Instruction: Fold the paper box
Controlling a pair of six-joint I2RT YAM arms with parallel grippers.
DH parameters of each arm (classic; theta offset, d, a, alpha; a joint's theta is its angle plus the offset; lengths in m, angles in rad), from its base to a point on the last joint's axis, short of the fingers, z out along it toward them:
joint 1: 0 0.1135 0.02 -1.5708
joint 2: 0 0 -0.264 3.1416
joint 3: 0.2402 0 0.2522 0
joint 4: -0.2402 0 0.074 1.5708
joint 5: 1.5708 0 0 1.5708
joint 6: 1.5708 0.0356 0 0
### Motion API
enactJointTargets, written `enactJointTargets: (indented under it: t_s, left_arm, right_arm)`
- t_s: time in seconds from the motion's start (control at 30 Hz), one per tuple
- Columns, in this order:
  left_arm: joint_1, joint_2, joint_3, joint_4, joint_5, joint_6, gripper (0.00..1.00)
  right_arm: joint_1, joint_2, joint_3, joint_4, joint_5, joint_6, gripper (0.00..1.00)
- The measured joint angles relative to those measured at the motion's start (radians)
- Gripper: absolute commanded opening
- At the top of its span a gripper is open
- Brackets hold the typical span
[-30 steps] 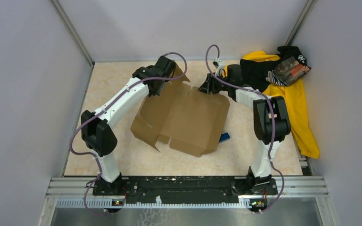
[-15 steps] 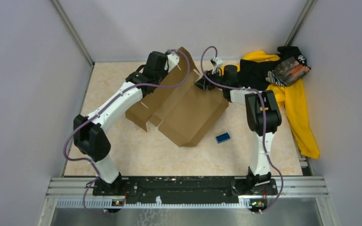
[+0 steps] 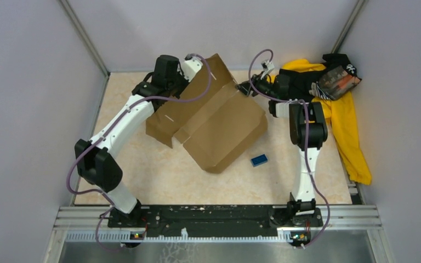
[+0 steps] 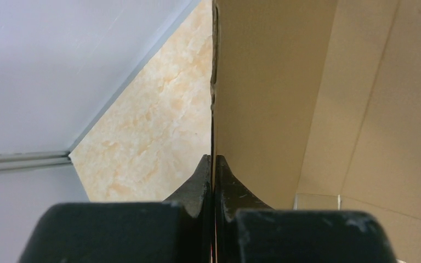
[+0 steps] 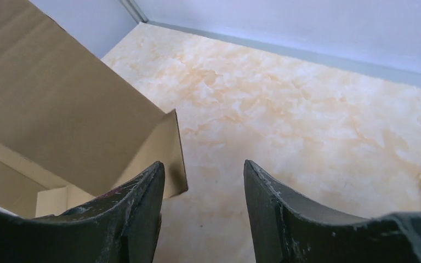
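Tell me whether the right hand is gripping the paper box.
No: the right hand is open, only table between its fingers, the paper box beside them.

Reaches far across the table with left arm, left claw pinched tight on box edge. Holds right arm bent forward, right claw parted, apparently gripping nothing.

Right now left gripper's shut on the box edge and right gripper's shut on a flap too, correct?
Not quite: the right gripper is open, clamping no flap; the right wrist view shows it. The left gripper is shut on the paper box edge, as you said.
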Motion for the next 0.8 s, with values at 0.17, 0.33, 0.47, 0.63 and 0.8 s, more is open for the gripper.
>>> enactJointTargets:
  t_s: [0.17,0.33,0.47,0.63,0.8]
  left_arm:
    - [0.003,0.000,0.018,-0.023,0.059,-0.005,0.03]
    - [0.006,0.000,0.021,-0.026,0.074,-0.011,0.04]
    - [0.006,0.005,0.039,-0.034,0.074,-0.014,0.04]
    - [0.009,0.036,0.068,-0.055,0.080,-0.020,0.06]
    - [0.023,0.089,0.110,-0.110,0.101,-0.042,0.07]
  right_arm:
    - [0.000,0.000,0.024,0.021,-0.045,0.002,0.50]
    - [0.002,0.005,0.023,0.071,-0.109,0.035,0.39]
    - [0.002,0.005,0.003,0.124,-0.140,0.061,0.29]
    - [0.002,-0.001,-0.107,0.206,-0.137,0.071,0.20]
    - [0.005,-0.042,-0.222,0.214,-0.098,0.040,0.15]
